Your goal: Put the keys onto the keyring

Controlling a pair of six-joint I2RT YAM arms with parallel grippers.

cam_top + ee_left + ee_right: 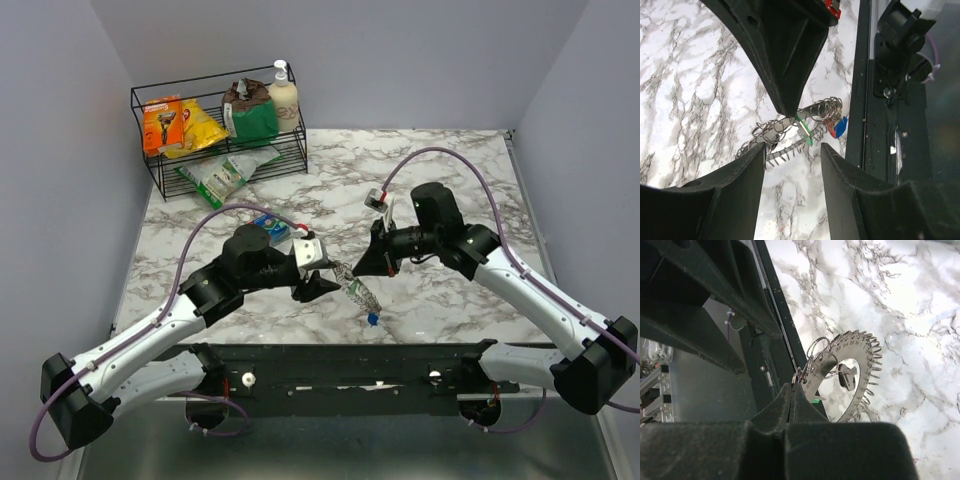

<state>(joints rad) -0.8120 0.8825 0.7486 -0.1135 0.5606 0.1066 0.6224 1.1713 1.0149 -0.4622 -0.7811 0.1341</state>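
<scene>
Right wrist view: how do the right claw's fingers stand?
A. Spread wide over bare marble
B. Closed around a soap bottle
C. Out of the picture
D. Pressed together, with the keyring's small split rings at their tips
D: the right claw shows its two fingers meeting with no gap, and the split rings of the toothed keyring sit right at the tips.

I count two hands, my left hand [792, 152] and my right hand [791, 390]. There is one toothed keyring [855, 342], and I make out three keys: one green key [805, 131], one red key [830, 132], one blue key [840, 126]. The small split rings [827, 107] are too many and too tangled to count. One wire rack [158, 178], five packages [200, 125] in it, one blue carton [270, 225], one desk [450, 160].
</scene>
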